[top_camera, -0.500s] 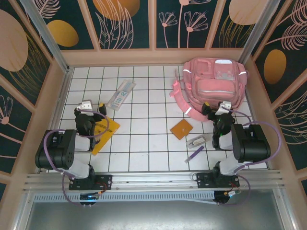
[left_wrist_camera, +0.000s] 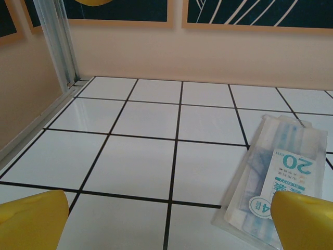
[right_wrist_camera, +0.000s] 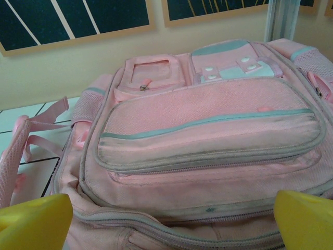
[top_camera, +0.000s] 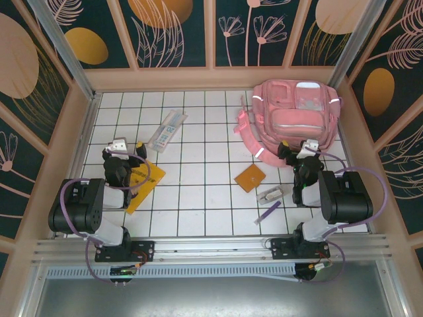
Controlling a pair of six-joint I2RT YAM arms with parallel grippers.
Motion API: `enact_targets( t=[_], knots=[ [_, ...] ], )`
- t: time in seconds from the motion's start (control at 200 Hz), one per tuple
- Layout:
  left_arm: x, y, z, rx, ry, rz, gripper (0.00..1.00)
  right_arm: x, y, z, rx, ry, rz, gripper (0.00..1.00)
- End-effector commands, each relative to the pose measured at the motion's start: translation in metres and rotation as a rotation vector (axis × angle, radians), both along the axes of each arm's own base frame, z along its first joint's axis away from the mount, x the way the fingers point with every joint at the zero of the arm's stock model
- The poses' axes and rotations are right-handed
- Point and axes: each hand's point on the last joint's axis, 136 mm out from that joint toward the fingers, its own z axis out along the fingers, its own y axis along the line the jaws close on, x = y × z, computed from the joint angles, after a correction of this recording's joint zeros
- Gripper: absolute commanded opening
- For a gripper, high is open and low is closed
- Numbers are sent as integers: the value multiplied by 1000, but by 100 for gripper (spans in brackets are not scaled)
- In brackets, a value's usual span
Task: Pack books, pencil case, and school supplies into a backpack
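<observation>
Your backpack (top_camera: 291,122) lies flat at the desk's (top_camera: 198,218) far right corner, front pockets up. The right tool (top_camera: 301,148) sits at its near edge, jaws wide apart. The orange booklet (top_camera: 250,177), grey lump (top_camera: 269,194) and purple pen (top_camera: 268,212) lie just left of that arm. The packet of rulers lies left of centre, just ahead of the left tool (top_camera: 123,149), whose jaws are also wide apart. The yellow booklet (top_camera: 147,177) lies partly under that arm.
</observation>
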Motion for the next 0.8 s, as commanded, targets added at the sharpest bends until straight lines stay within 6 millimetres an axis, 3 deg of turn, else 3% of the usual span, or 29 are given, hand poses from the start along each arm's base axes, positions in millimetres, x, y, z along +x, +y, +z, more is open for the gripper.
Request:
enact_targets(
  t=[0.0,0.55,0.651,0.796],
  knots=[
    [4,-1,16,-17,-62,-11,99,4,-2,9,-13,-32,-2,99],
    [4,0,17,-16,-63,-9,99,3,-2,9,-14,-32,-3,99],
    [5,-4,21,-11,-56,-28,99,-2,-11,23,0,-65,-61,99],
    [18,-6,45,-46,34,-29,99,-2,-17,55,54,-46,-89,99]
  ],
)
